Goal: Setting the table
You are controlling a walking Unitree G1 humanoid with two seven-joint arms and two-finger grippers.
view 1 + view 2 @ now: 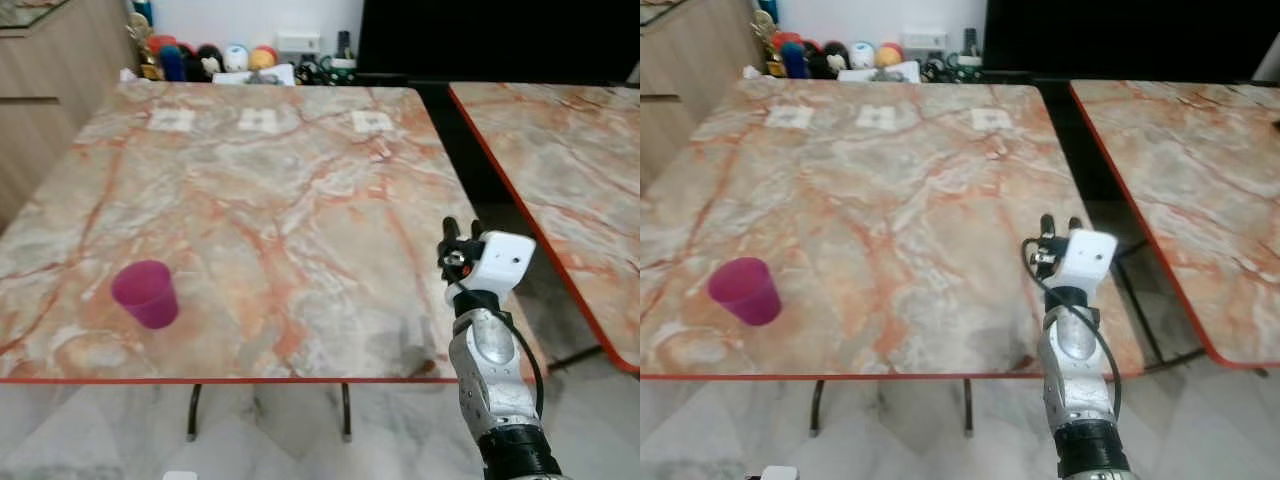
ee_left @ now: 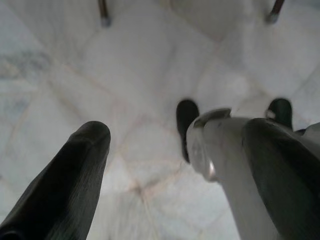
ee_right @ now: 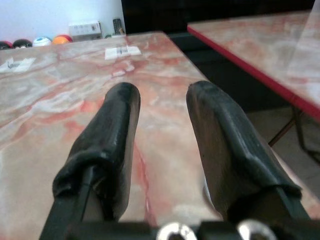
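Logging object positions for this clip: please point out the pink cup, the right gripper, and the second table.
Pink cup (image 1: 147,294): left eye view, on its side wall.
Right gripper (image 3: 162,107): right wrist view, midway between its fingertips.
Second table (image 1: 560,150): left eye view, on its bare marble top.

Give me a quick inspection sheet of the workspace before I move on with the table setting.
Surface: marble-pattern table with a red edge; three small white squares lie in a row near its far side.
Job's things: one pink cup, upright, near the front left edge; no plates or cutlery seen.
Clutter: nothing seen on the table.
Grippers: right gripper open and empty, raised over the table's front right corner. Left gripper open and empty, hanging low over the floor.
Cables: a black cable loops along the right wrist.
Surroundings: second, similar table to the right across a gap; colourful toys beyond the far edge; pale tiled floor.
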